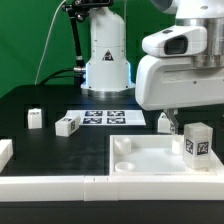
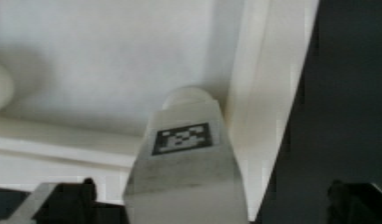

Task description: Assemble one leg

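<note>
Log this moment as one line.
step: assemble leg | fingers: open, either side of leg | leg: not gripped | behind leg: tray

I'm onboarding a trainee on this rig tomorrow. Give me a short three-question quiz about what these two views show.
1. How many legs sit on the black table, on the exterior view's left of the marker board?
2. The tagged leg at the exterior view's right stands on: A the marker board, B the tray, C the black table.
3. True or false: the fingers are pressed together.
Key: 1 two; 2 B; 3 false, they stand apart in the wrist view.
</note>
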